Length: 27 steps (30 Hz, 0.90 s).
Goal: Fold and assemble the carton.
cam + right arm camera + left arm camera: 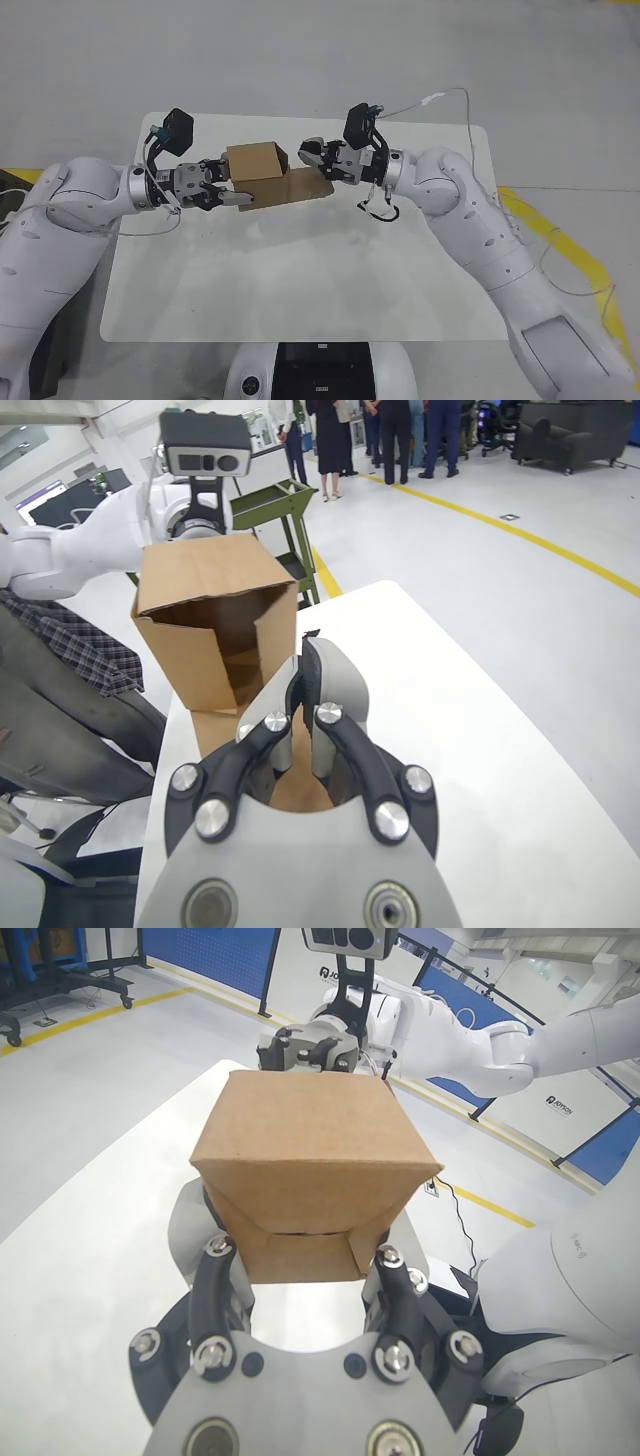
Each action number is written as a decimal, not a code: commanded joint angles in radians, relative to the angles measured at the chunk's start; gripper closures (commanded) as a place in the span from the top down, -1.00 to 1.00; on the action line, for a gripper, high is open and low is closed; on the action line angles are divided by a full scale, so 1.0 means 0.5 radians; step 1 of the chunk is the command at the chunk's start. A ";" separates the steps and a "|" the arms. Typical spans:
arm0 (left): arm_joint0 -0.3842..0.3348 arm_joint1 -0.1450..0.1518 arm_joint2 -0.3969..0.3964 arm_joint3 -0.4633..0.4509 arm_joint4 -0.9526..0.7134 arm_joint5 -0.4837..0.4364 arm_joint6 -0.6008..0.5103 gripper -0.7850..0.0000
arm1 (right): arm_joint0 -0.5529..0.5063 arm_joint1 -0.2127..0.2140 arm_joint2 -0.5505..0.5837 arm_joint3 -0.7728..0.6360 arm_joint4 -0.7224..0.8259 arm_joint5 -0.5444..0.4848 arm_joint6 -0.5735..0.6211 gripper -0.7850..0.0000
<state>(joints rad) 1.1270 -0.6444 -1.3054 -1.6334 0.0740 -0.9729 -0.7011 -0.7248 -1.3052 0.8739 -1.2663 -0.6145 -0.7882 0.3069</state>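
Note:
A brown carton is held on its side above the back of the white table, open toward the right arm. One long flap sticks out flat above the table at that end. My left gripper is shut on the carton's folded near end, a finger on either side. My right gripper is shut with nothing between its fingers, just at the open mouth of the carton and above the flat flap. Its closed fingertips sit beside an upright side flap.
The table's front half is bare white surface. A thin white cable arcs over the far right corner. A green cart stands on the floor beyond the table's left edge.

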 commanded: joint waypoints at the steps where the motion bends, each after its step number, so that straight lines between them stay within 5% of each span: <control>1: 0.011 0.003 -0.020 0.008 0.007 -0.004 0.005 -0.07 | -0.021 0.009 0.041 -0.022 0.068 0.094 0.063 -1.00; 11: 0.111 0.019 -0.150 -0.006 0.098 -0.041 0.080 -0.12 | -0.135 0.047 0.188 -0.060 0.612 0.612 0.589 -1.00; 22: 0.216 0.032 -0.258 -0.086 0.162 -0.079 0.136 -0.13 | -0.238 0.064 0.278 0.130 1.637 0.663 1.294 -1.00; 27: 0.239 0.034 -0.279 -0.127 0.186 -0.079 0.147 -0.13 | -0.233 0.061 0.271 0.184 1.795 0.693 1.437 -1.00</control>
<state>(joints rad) 1.2446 -0.6276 -1.4427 -1.6938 0.1645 -1.0124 -0.6288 -0.8411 -1.2745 1.0096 -1.1735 0.2864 -0.4414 1.0295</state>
